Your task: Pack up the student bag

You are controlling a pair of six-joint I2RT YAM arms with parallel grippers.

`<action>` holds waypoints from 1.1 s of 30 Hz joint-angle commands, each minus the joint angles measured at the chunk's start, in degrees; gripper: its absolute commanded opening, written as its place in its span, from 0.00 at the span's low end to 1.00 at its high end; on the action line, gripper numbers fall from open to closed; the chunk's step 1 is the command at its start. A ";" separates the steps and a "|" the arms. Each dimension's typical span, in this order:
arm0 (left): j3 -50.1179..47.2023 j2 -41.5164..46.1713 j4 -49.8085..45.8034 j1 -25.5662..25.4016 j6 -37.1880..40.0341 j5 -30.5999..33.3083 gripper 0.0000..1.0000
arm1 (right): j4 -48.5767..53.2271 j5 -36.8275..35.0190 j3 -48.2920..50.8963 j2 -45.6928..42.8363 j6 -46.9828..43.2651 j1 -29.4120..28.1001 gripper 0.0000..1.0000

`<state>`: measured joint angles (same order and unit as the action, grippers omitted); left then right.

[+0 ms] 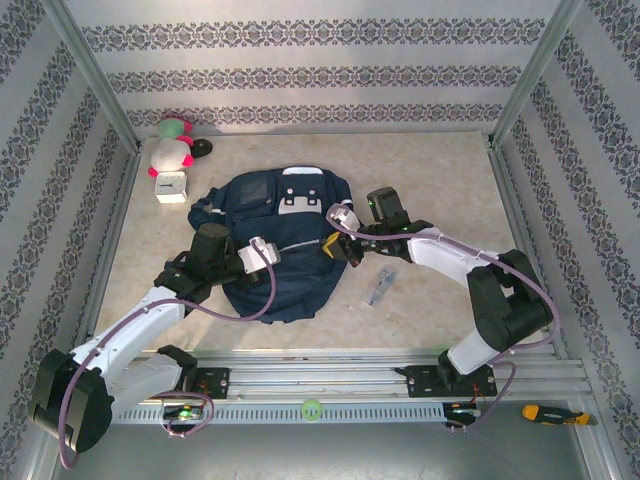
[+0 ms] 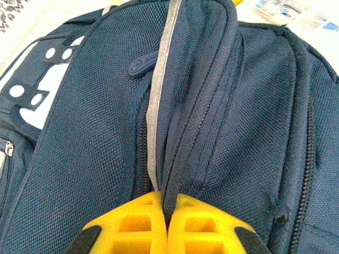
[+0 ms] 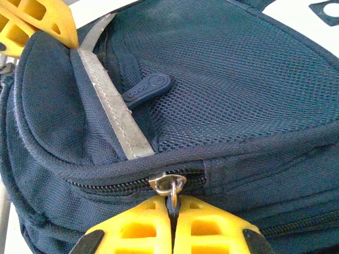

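Left gripper (image 2: 168,209): yellow fingers pressed together, pinching a fold of navy fabric right at the near end of the pale stripe (image 2: 155,111).
Right gripper (image 3: 172,207): fingers closed on the zip pull (image 3: 171,191), which hangs from a metal slider on the bag's side zip.
Facing: the two grippers meet from opposite sides over the front pocket; the left one's yellow fingers (image 3: 37,21) show at the top left corner of the right wrist view.
Student bag (image 1: 285,290): lies flat at the middle of the table (image 1: 420,180), grey buckle patches towards the far wall.
Rubber tab (image 3: 147,88): rests on the mesh just beside the stripe.
Plush toy (image 1: 170,150): far left corner, with a white cube (image 1: 172,186) just in front.
Clear packet (image 1: 378,288): on the table, right of the bag.
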<state>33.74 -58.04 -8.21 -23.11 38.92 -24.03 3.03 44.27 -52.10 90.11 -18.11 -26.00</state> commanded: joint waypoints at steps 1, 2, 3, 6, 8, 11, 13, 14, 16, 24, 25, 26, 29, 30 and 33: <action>1.35 0.56 2.88 0.39 -0.15 0.52 0.00 | -1.06 -7.88 0.49 -3.89 1.60 0.85 0.00; 1.50 0.28 2.20 0.39 0.37 0.92 0.00 | -0.72 -10.65 0.74 -5.09 2.13 1.01 0.00; 1.68 0.00 1.45 0.37 0.88 1.09 0.00 | -0.51 -13.16 0.94 -6.10 2.55 1.15 0.00; 2.21 -0.54 -0.80 0.27 2.48 0.16 0.00 | 0.26 -18.50 0.66 -7.71 2.44 1.26 0.00; 2.46 -0.67 -1.95 0.28 3.44 -0.20 0.00 | 2.21 -18.89 -0.71 -7.27 0.68 1.24 0.00; 2.75 -0.67 -2.63 0.27 3.73 -0.79 0.00 | 5.59 -19.77 -3.19 -5.75 -1.59 0.49 0.00; 3.26 -0.97 -3.40 0.24 4.03 -0.84 0.01 | 9.08 -21.84 -5.02 -5.02 -3.44 -0.77 0.00; 3.56 -1.19 -3.80 0.21 4.13 -0.70 0.01 | 10.64 -22.91 -5.80 -4.90 -4.31 -1.47 0.00; 3.94 -1.78 -3.91 0.15 3.29 -0.46 0.01 | 13.49 -23.35 -6.88 -4.94 -5.88 -2.78 0.00; 7.63 -6.13 -1.25 -1.49 -9.09 5.03 0.00 | 18.52 -9.00 -6.95 -6.91 -0.52 -5.26 0.00; 8.38 -6.79 -1.35 -1.75 -10.14 5.68 0.00 | 18.82 -7.63 -6.67 -7.34 0.18 -5.46 0.00; 8.77 -7.24 -1.45 -1.89 -10.65 6.29 0.00 | 19.03 -6.46 -6.34 -7.60 0.94 -5.55 0.00; 9.40 -7.68 0.04 -2.28 -12.73 8.12 0.00 | 18.99 -5.21 -5.35 -8.82 3.59 -5.71 0.00; 9.46 -7.68 0.76 -2.33 -13.56 8.19 0.00 | 18.58 -4.72 -5.08 -9.08 4.60 -5.80 0.00; 10.07 -7.76 2.17 -2.92 -15.25 6.63 0.00 | 16.64 -3.64 -4.67 -9.30 7.45 -6.87 0.00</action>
<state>40.60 -65.65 -11.57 -25.19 28.16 -19.00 19.97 32.64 -57.56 83.13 -14.26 -30.39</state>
